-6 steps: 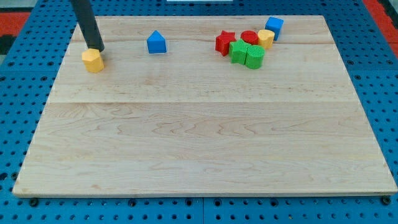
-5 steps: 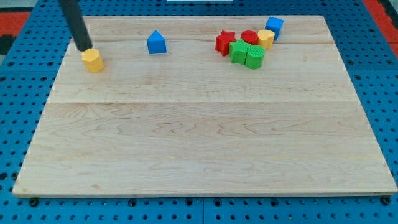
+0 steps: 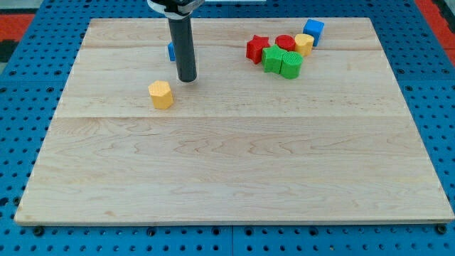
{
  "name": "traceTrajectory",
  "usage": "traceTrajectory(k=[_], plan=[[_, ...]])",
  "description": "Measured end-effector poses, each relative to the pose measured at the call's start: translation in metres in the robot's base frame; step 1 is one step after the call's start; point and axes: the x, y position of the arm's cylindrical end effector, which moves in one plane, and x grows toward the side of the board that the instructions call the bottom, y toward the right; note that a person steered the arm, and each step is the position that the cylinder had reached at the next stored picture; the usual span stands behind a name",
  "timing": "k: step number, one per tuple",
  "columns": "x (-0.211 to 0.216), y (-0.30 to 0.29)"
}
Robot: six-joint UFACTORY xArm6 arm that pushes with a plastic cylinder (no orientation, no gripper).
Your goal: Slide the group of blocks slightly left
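A group of blocks sits at the view's top right: a red star (image 3: pixel 257 48), a red cylinder (image 3: pixel 286 42), two green blocks (image 3: pixel 274 59) (image 3: pixel 291 65), a yellow block (image 3: pixel 304 44) and a blue cube (image 3: pixel 313 30). My tip (image 3: pixel 187 78) rests on the board well left of this group. It stands just right of and above a lone yellow hexagonal block (image 3: pixel 161 94). The rod hides most of a blue block (image 3: pixel 171 50) behind it.
The wooden board (image 3: pixel 234 178) lies on a blue perforated table (image 3: pixel 21 128). The board's edges are near the group at the view's top and right.
The lone yellow block has moved right and down, from the board's top left toward the middle. My tip has moved right and now stands in front of the blue block.
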Motion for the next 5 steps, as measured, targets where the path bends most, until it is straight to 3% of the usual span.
traceTrajectory(k=[1, 3, 4, 5], plan=[[0.002, 0.000], [0.032, 0.229], [-0.028, 0.318], [-0.093, 0.285]])
